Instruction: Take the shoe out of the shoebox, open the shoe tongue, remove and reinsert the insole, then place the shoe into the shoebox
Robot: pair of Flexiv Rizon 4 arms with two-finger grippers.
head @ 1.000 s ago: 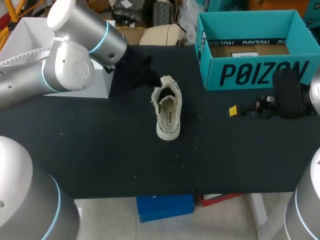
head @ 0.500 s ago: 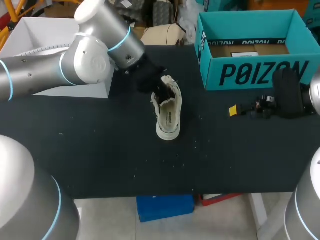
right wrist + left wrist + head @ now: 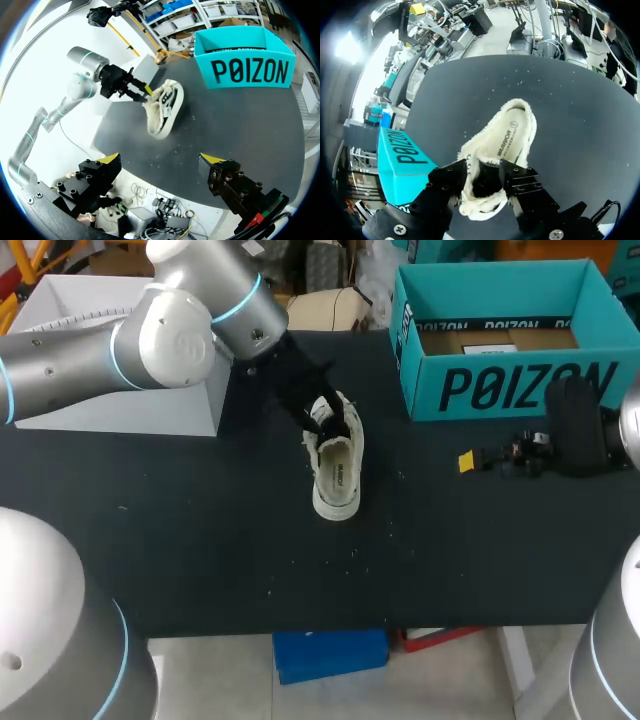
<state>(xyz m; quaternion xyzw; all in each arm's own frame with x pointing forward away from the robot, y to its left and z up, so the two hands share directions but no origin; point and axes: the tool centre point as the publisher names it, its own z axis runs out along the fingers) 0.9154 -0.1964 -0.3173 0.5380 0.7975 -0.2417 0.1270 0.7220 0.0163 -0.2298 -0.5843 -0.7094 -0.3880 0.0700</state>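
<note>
Shoe (image 3: pixel 335 468) out of the box, sole-down on black matte table (image 3: pixel 200 540), on my left arm's side of shoebox (image 3: pixel 500 390) and well apart from it. Upper is cream and fleecy, ragged at the rim. Low cut, long oval outline. Smooth pale insole shows inside, with small dark print. The end farther from the shoebox is rounded. The end about level with the shoebox's front wall gapes onto a dark cavity.

Left gripper (image 3: pixel 322 420) sits at that gaping end. In the left wrist view its black, blocky, bolted fingers (image 3: pixel 451 182) are spread, with the fleece rim and dark cavity between them. Cannot tell whether either finger presses the fleece.

Shoebox: teal card, rectangular, open-topped, with large dark lettering on the front wall and tan card showing inside.

Right gripper (image 3: pixel 161 159) is near the shoebox's front wall, over the table. Its jaws are spread wide, the yellow wedge-shaped tips well apart on black bolted blocks.
</note>
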